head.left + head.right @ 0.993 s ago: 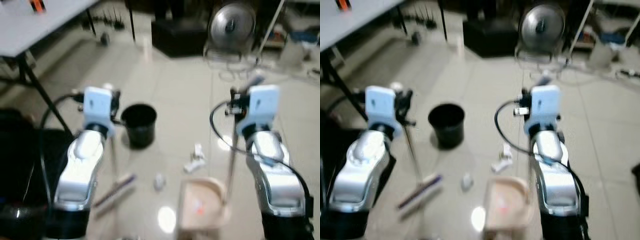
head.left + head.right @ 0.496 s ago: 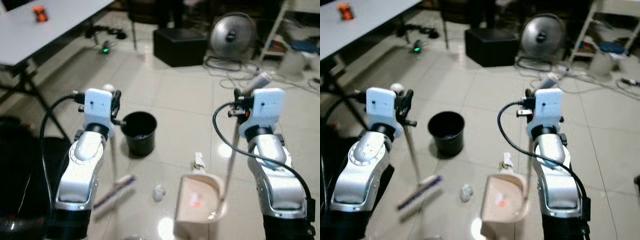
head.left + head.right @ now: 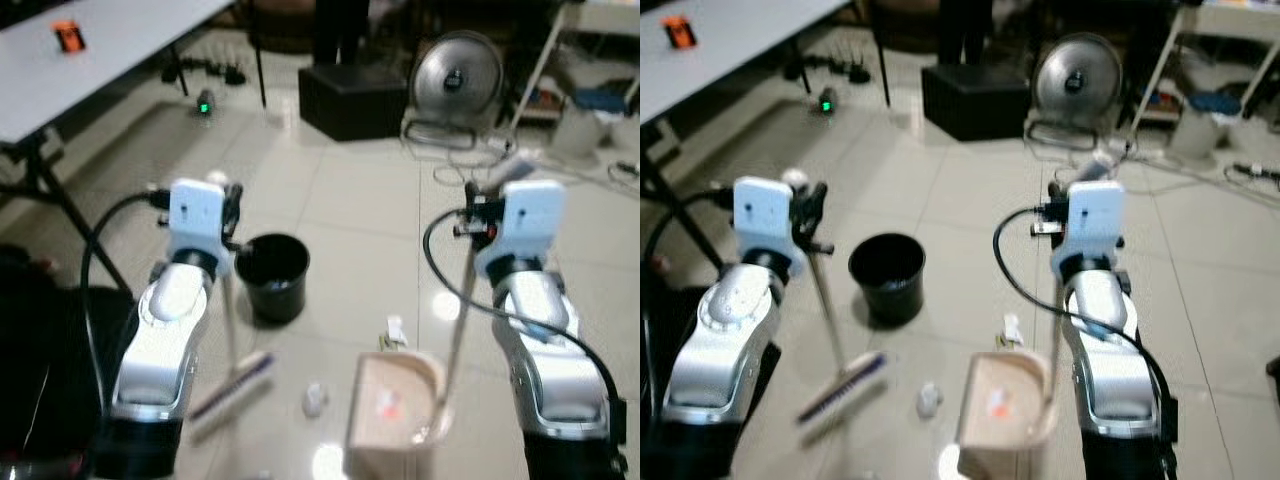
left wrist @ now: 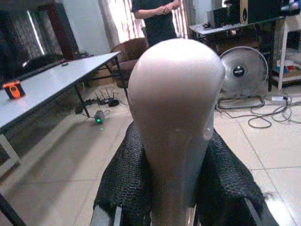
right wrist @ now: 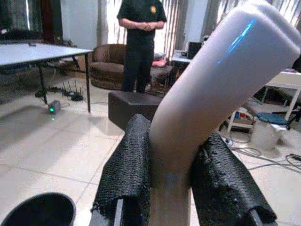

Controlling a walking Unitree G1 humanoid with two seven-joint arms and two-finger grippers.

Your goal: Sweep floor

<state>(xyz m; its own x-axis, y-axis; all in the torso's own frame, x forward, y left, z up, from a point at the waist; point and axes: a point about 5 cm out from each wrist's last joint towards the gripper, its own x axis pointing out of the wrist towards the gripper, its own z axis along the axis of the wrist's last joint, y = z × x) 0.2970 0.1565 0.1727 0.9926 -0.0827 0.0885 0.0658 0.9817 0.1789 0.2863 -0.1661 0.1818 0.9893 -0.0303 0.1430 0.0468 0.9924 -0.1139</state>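
Note:
My left gripper [image 3: 232,213] is shut on the pale rounded top of a broom handle [image 4: 175,108], and black fingers [image 4: 123,181] press both of its sides. The broom head [image 3: 232,380] hangs just above the tiles. My right gripper [image 3: 478,214] is shut on the bent white handle [image 5: 207,99] of a beige dustpan [image 3: 395,412], which is held just above the floor with an orange scrap inside. A white crumpled scrap [image 3: 314,398] lies between broom and dustpan. A white wrapper [image 3: 393,329] lies just beyond the dustpan's far edge.
A black bucket [image 3: 272,274] stands on the tiles ahead of the left arm. A grey table [image 3: 90,60] is at far left, with a black box [image 3: 350,100], a fan [image 3: 458,70] and floor cables [image 3: 470,150] beyond. A person [image 5: 139,42] stands at the back.
The whole picture has shifted and sharpened as the camera moved. Both grippers keep their holds. The dustpan now is closer to the white wrapper.

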